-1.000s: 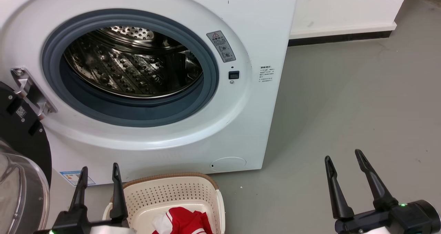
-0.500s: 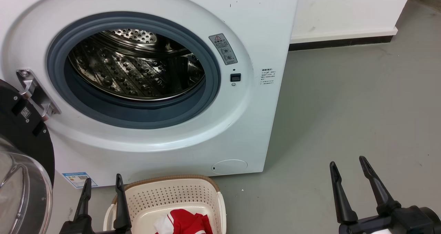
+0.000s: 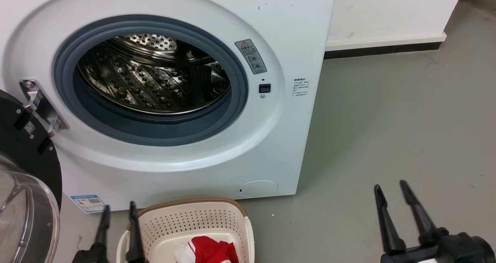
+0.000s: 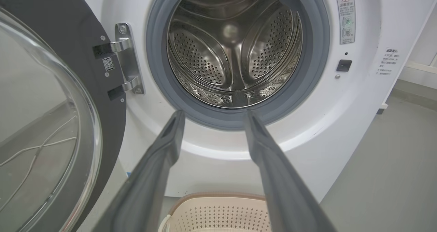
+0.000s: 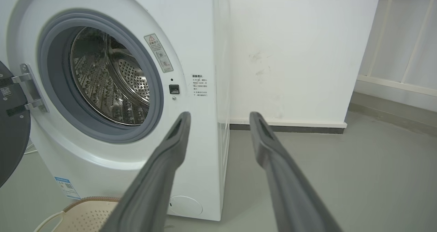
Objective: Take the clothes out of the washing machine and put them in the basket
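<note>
- Location type: laundry corner of a plain indoor room; home or test facility cannot be determined.
- Large white front-loading washing machine [image 3: 294,30] stands on a smooth grey floor [image 3: 387,119].
- Bare white wall [image 3: 387,11] with dark skirting strip [image 3: 383,48] runs behind.
- Low cream perforated plastic basket [image 3: 190,202] holding red-and-white clothes [image 3: 209,249] sits before the machine.

The left gripper [image 3: 119,205] is smeared with blur in the head view, and the bottom edge cuts off its body. Just right of its jaws, the basket [image 3: 193,216] and the red clothes [image 3: 207,249] in it run off that same edge, so how much cloth lies there cannot be told. Left of those jaws the door [image 3: 27,212] is cut by the left edge. Beyond them, to the right, the print on the warning sticker [image 3: 250,56] is too small to read.
</note>
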Controlling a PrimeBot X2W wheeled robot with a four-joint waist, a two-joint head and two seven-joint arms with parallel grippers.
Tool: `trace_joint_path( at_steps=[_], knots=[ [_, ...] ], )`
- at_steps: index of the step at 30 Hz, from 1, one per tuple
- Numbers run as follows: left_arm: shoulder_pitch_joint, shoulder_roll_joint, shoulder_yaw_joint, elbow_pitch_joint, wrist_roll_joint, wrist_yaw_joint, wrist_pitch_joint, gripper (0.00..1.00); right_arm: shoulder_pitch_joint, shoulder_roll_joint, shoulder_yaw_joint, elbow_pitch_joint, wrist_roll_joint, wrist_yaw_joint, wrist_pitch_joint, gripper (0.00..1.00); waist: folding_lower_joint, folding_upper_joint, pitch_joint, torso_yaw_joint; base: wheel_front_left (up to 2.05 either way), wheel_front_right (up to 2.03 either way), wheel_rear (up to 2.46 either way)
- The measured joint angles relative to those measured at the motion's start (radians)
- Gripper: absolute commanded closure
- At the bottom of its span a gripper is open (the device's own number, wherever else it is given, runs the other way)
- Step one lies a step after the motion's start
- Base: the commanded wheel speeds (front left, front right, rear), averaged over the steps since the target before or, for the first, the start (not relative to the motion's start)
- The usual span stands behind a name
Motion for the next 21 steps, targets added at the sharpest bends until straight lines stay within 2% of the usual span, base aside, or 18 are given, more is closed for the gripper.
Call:
trace_joint_path(
  at_steps=[5,21],
  knots=[
    [0.001,-0.003,-0.004,0.043,-0.015,-0.001,0.007,1.00,0.004,0.000,0.002,0.040,0.016,0.000,0.007,1.00,0.0000,0.0000,0.000,0.001,0.00,0.00,0.00],
    [-0.041,0.005,-0.007,0.091,-0.341,-0.040,0.070,1.00,-0.035,-0.017,-0.005,0.105,0.358,0.000,0.060,1.00,0.0000,0.0000,-0.002,0.013,0.00,0.00,0.00]
  ],
)
